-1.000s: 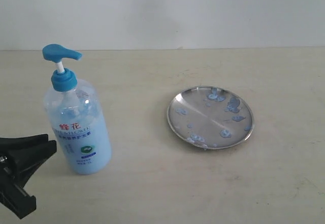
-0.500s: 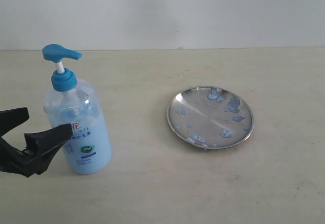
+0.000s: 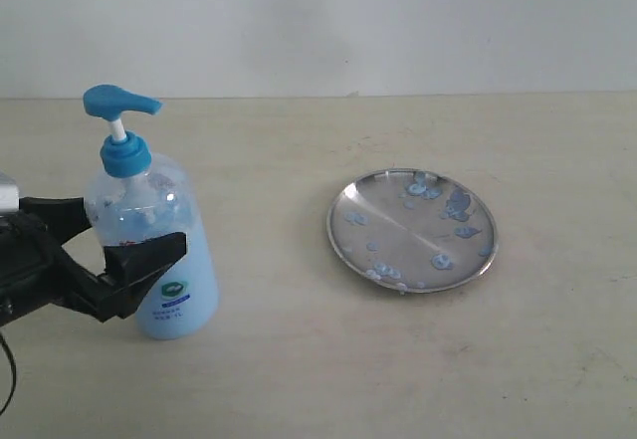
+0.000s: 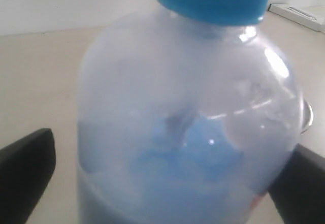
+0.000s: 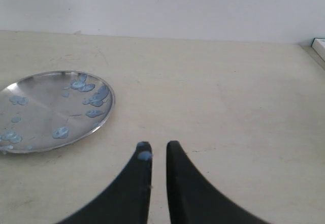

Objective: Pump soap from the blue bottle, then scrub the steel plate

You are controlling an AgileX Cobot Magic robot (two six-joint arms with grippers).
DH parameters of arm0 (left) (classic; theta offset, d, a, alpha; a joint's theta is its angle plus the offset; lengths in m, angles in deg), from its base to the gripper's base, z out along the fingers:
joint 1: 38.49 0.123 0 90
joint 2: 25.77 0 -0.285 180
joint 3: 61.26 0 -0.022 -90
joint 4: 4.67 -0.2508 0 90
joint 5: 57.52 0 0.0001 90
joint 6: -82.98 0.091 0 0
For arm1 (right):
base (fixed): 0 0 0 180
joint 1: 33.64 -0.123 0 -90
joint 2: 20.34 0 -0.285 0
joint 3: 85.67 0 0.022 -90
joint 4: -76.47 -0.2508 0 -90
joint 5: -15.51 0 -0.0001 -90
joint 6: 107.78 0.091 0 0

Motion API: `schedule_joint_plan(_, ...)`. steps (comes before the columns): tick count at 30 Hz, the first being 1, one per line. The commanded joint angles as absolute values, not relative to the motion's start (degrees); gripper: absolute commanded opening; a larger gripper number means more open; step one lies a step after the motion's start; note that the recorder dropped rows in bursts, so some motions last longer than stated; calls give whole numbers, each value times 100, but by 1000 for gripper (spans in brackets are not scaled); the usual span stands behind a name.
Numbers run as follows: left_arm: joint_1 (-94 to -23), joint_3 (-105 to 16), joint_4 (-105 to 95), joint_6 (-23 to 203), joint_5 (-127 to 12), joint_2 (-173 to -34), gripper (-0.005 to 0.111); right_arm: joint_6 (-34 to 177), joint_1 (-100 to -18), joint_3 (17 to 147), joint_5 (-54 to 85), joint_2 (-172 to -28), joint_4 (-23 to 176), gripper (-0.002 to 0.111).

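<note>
The blue bottle [image 3: 149, 250] stands upright at the table's left, with its blue pump head [image 3: 117, 104] raised. My left gripper [image 3: 117, 228] is open around the bottle's body, one black finger [image 3: 147, 256] in front of it and the other behind. In the left wrist view the bottle [image 4: 188, 132] fills the space between the fingers [image 4: 28, 170]. The steel plate [image 3: 398, 222] lies to the right, dotted with blobs of soap [image 3: 458, 203]. My right gripper [image 5: 156, 145] is shut on nothing, hovering beside the plate [image 5: 40, 112], with a soap blob [image 5: 144, 155] on one fingertip.
The beige table [image 3: 299, 359] meets a white wall [image 3: 398, 21] at the back. A white flat object [image 4: 299, 13] lies at the table's edge in the left wrist view. The right arm is out of the exterior view.
My left gripper has moved right, so its open fingers now straddle the bottle. The bottle and the plate have not moved.
</note>
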State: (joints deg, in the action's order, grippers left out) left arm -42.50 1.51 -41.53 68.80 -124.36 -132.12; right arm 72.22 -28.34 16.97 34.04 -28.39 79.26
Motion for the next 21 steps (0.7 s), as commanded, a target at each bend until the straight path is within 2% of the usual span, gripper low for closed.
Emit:
schedule_joint_plan(1, -4257, -270, -4216, 6950, -12602, -13872, 110, 7222, -2800, 1712, 3393, -2813, 7970, 1)
schedule_joint_plan(10, -4257, -942, -4582, 6950, -12749, -14852, 109, 7222, -2800, 1712, 3393, -2813, 7970, 1)
schedule_joint_plan(14, -4257, -1247, -4582, 6950, -12749, -15109, 101, 7222, -2800, 1712, 3393, -2813, 7970, 1)
schedule_joint_plan(17, -4257, -1292, -4582, 6950, -12749, -15146, 76, 7222, -2800, 1712, 3393, -2813, 7970, 1)
schedule_joint_plan(21, -4257, -1292, -4619, 6950, -12749, -15146, 21, 7222, -2800, 1712, 3393, -2813, 7970, 1)
